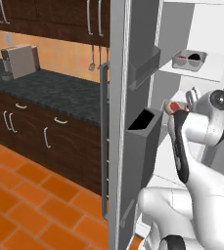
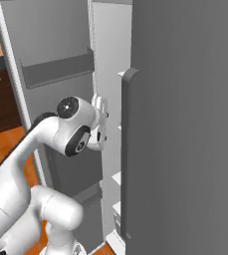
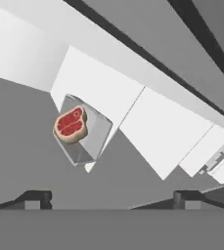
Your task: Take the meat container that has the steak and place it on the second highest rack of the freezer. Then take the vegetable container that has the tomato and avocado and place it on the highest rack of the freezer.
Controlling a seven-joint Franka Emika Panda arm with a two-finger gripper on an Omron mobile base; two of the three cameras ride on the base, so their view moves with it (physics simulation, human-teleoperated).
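Note:
The steak point(image 3: 71, 124), red-faced with a tan rim, lies in a clear meat container point(image 3: 91, 138) on a white shelf inside the freezer point(image 1: 209, 29). In the hand view my gripper point(image 3: 111, 198) is open, its two dark fingertips point(image 3: 33, 198) wide apart with nothing between them, and the container sits some way ahead of them. From the left base the steak point(image 1: 172, 106) peeks out beside my hand point(image 1: 192, 94). One shelf up, a grey vegetable container point(image 1: 190, 60) holds the tomato point(image 1: 182, 58) and the avocado point(image 1: 194, 57).
The freezer's left door point(image 1: 133, 122) stands open with grey bins point(image 1: 144, 66) close to my arm. Its right door with a long bar handle point(image 2: 129, 149) blocks the right side. Dark counter and wood cabinets point(image 1: 40, 88) lie to the left, over an orange tile floor.

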